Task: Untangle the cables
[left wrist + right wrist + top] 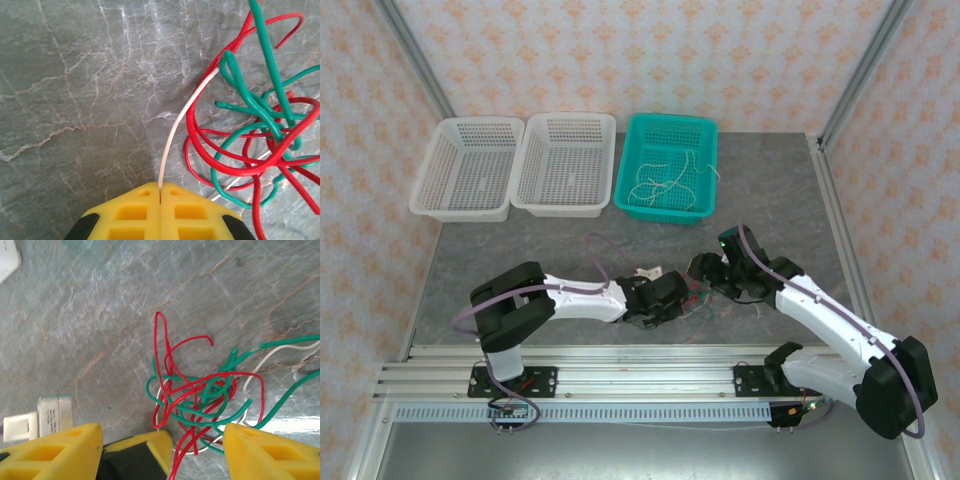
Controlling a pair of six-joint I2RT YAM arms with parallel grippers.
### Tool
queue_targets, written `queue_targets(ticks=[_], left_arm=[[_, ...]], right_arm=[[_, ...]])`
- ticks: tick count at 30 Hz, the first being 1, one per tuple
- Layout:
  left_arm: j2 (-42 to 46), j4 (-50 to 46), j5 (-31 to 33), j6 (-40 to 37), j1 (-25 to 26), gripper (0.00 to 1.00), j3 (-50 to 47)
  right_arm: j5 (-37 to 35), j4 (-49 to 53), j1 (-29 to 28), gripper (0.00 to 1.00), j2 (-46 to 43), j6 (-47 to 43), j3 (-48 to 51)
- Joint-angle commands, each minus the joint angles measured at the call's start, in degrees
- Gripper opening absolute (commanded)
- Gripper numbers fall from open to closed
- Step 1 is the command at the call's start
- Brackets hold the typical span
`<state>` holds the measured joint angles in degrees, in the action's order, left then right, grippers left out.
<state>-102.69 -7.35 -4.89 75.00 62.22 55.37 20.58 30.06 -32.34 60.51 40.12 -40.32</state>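
Observation:
A tangle of red and green cables [255, 135] lies on the grey table, with one cream-white cable [175, 130] running out of it. My left gripper [160, 189] is shut some way back from the end of that cream-white cable, its yellow fingers pressed together. In the right wrist view the same tangle [200, 390] lies between the spread yellow fingers of my right gripper [161, 432], which stands open just above it and holds nothing. From above, both grippers meet at the tangle [702, 303]: the left gripper [680, 298] on its left, the right gripper [706, 282] just behind it.
A teal basket [632, 150] at the back holds several loose cream-white cables [665, 182]. Two white baskets [468, 165] [565, 162] stand to its left. A white blocky part [40, 417] sits near my right gripper's left finger. Metal posts and patterned walls frame the table.

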Motion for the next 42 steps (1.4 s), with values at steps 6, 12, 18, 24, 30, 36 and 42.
queue_targets(ticks=[6,12,18,24,30,36,42], left_arm=[[8.24,-5.21,9.76,-3.36,0.16,0.00,-2.00],[13.91,-5.25,12.86,-2.61,0.30,0.00,-6.64],[21.88,-11.44,20.11,-5.81,-0.74,0.00,-7.28],[34.40,-19.21,24.47,-12.88,-8.39,0.00,-7.69],[43.49,-23.93,24.38,-20.57,-15.30,0.00,-6.62],[45.13,-22.64,22.27,-24.30,-15.54,0.00,-6.31],[44.87,-20.99,21.10,-25.59,-15.53,0.00,-5.66]], right_arm=[[-7.28,-1.55,-7.97,0.67,5.87,1.91,-2.63],[-18.09,0.96,-11.35,0.62,14.91,4.73,-1.92],[-27.01,2.01,-11.34,0.58,16.17,7.93,2.29],[-35.74,5.15,-10.67,0.58,14.81,10.37,3.97],[-35.98,5.54,-10.19,0.61,12.35,8.19,2.66],[-29.84,2.44,-11.35,0.66,7.69,-2.00,-4.70],[-27.08,-1.68,-12.12,0.62,9.00,-4.28,-7.06]])
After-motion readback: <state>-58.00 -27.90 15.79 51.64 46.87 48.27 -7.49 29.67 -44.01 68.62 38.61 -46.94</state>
